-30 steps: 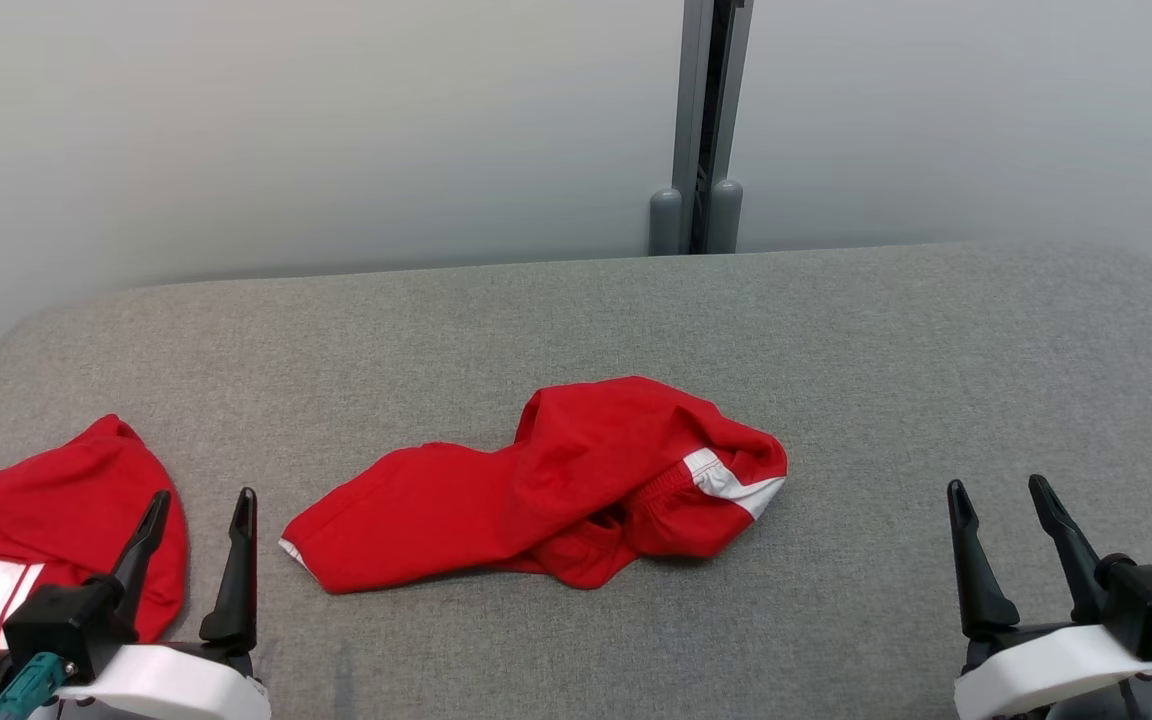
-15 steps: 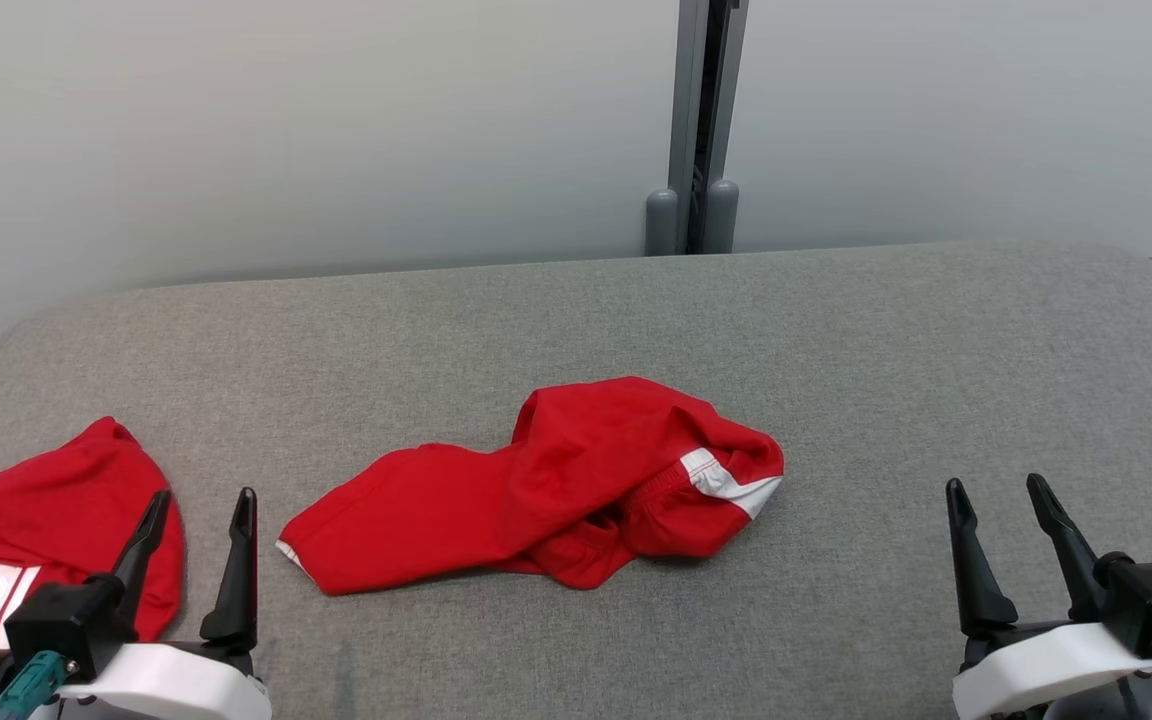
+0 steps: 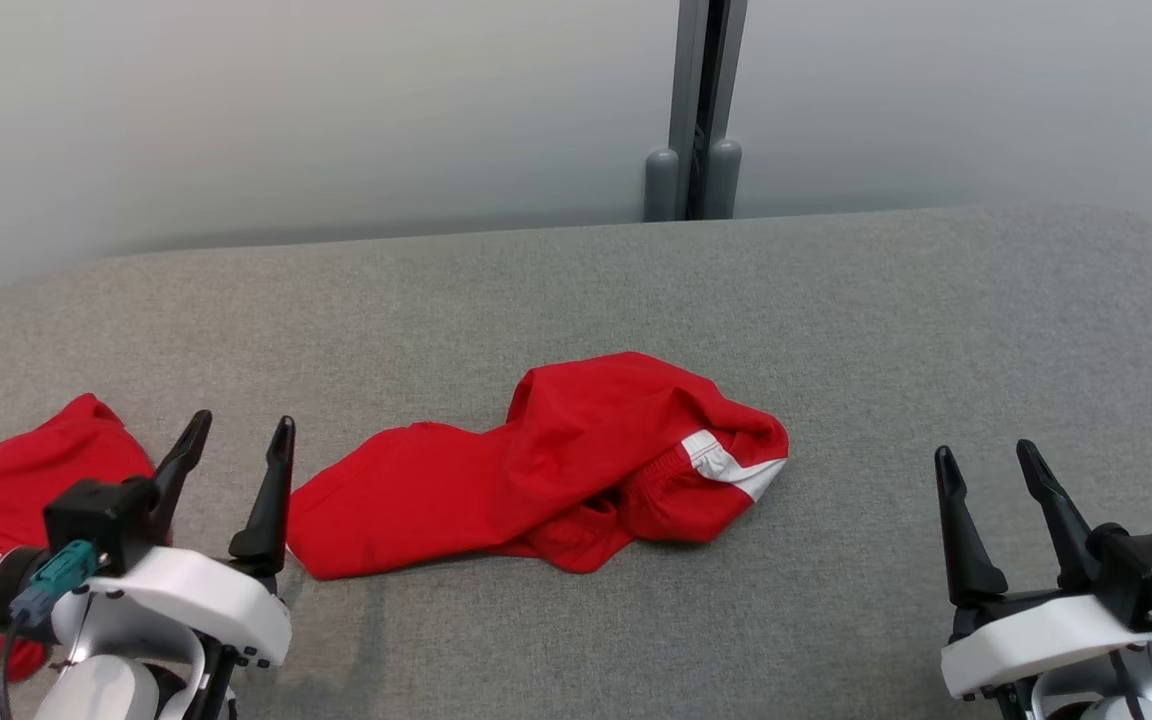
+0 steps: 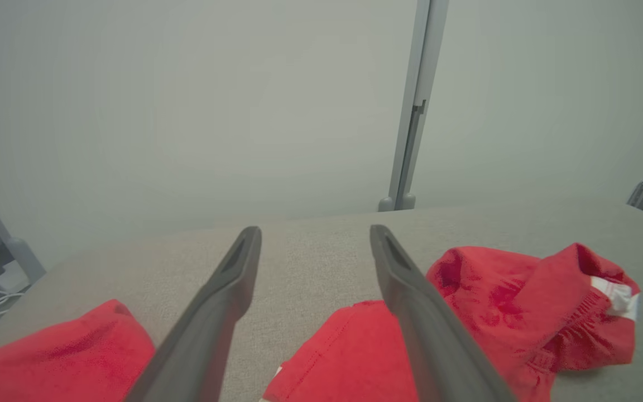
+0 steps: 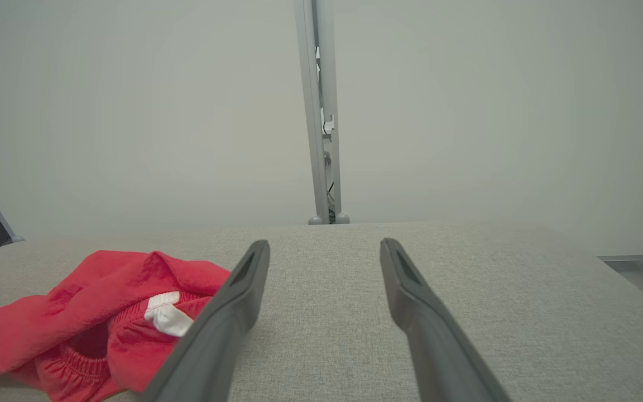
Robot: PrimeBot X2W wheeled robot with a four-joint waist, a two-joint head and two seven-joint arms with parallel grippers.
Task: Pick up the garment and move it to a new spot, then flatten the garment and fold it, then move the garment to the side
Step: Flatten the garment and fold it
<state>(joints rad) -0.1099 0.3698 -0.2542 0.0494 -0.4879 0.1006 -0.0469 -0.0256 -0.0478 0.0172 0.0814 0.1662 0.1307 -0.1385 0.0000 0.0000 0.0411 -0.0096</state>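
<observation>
The crumpled red garment [image 3: 536, 470] lies in the middle of the grey desk [image 3: 836, 300], its left hem just beside the left pincer [image 3: 242, 420], spread and empty, while the right pincer [image 3: 982, 450], equally spread and empty, sits well apart to the garment's right.

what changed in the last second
The left gripper moved forward and a little inward, toward the left end of the garment; it is open and holds nothing. The head camera tilted too, shifting the whole view. The garment, the other red cloth and the open right gripper stayed put.
</observation>
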